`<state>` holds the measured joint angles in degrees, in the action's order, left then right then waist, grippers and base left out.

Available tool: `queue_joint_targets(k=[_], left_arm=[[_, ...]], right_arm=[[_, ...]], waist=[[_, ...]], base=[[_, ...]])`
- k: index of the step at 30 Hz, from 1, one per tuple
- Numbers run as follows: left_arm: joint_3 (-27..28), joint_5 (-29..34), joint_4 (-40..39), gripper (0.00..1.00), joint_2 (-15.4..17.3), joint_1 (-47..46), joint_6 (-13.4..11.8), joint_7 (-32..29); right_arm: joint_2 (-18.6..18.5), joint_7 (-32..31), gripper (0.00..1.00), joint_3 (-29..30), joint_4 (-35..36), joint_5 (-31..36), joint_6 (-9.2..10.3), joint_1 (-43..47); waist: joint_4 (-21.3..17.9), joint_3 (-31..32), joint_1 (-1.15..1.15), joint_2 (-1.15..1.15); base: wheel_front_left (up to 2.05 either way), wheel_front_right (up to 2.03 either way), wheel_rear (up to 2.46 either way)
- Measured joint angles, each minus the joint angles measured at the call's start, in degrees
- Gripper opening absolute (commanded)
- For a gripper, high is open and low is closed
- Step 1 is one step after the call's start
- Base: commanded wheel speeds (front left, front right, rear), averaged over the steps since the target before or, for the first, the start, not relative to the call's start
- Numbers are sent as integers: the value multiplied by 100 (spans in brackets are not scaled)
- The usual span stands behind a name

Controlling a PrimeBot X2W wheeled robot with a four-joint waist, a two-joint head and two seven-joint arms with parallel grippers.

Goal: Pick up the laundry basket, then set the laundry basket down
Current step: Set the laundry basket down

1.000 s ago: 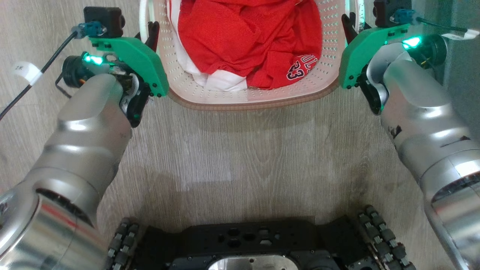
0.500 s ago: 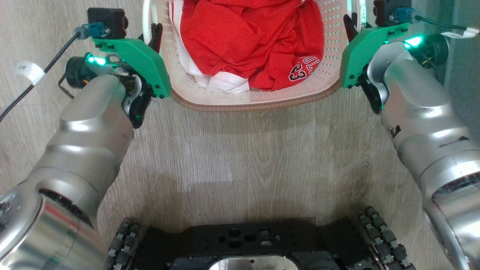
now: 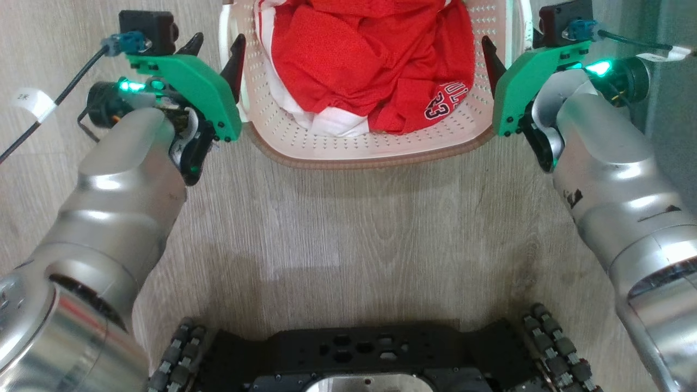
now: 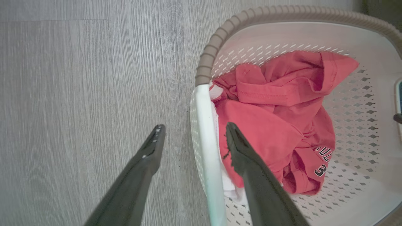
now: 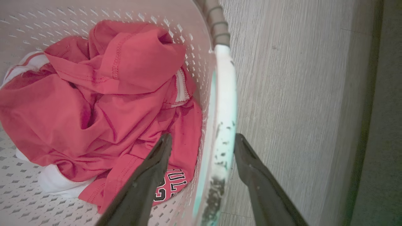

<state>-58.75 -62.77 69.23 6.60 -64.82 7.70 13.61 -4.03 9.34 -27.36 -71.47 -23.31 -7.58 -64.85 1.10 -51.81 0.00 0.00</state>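
My left gripper (image 4: pixel 194 127) is hanging released, and my left wrist view is showing what my head view is not: one finger (image 4: pixel 150 150) is over the floor (image 4: pixel 78 110) outside the basket, the other is inside over the jersey, and the left handle (image 4: pixel 205 141) is running up between them with a gap on each side. That view is also showing where the brown rim (image 4: pixel 216 34) is meeting the white handle.

The basket (image 3: pixel 359 149) is sitting on the floor just ahead of my base (image 3: pixel 359 354), between my two arms, with the red-and-white jersey (image 3: pixel 370 60) crumpled inside.

My right gripper (image 5: pixel 203 138) is likewise standing spread, clenching nothing. My head view is giving me just one of its fingers, at the basket wall. My right wrist view is showing both, one inside over the jersey and one outside, straddling the right handle (image 5: pixel 224 103). I cannot tell whether the outer finger is touching it. Dark scuffs (image 5: pixel 220 157) are marking that handle.
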Motion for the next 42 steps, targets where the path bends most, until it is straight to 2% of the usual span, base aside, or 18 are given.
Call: queue_joint_targets(k=[9, 13, 17, 19, 23, 28, 35, 42], left_arm=[[-4, -65, 126, 100, 21, 24, -19, 69], [252, 237, -70, 100, 116, 24, -252, 69], [836, 767, -700, 100, 247, 96, -528, 83], [1013, 918, -881, 100, 263, 172, -580, 85], [1727, 1619, -1580, 100, 305, 719, -799, 85], [2601, 2512, -2405, 100, 332, 1459, -937, 85], [3564, 3512, -3405, 100, 302, 2386, -953, 85], [4189, 4149, -4289, 100, 167, 3300, -872, 86]], right_arm=[[0, 393, 100, 94, -132, -11, 0, 1], [-10, 492, 100, 219, -119, 235, 0, 1], [-165, 497, 100, 708, 627, 586, 0, 120], [-214, 497, 100, 866, 842, 704, 0, 187], [-258, 498, 100, 1505, 1577, 1240, 0, 731], [-177, 498, 100, 2192, 2369, 1777, 0, 1452], [-24, 503, 100, 2562, 3293, 2112, 0, 2010], [9, 504, 100, 2649, 3932, 2182, 0, 2693]], waist=[[-34, 346, 0, 0], [-49, 569, 0, 0], [-39, 773, 0, 0], [-29, 824, 0, 0], [23, 1025, 0, 0], [80, 1314, 0, 0], [94, 1779, -1, 0], [84, 2289, -1, 0]], base=[[0, 0, 0], [0, 0, 0], [0, 0, 0], [0, 0, 0], [0, 0, 0], [0, 0, 0], [0, 0, 0], [0, 0, 0]])
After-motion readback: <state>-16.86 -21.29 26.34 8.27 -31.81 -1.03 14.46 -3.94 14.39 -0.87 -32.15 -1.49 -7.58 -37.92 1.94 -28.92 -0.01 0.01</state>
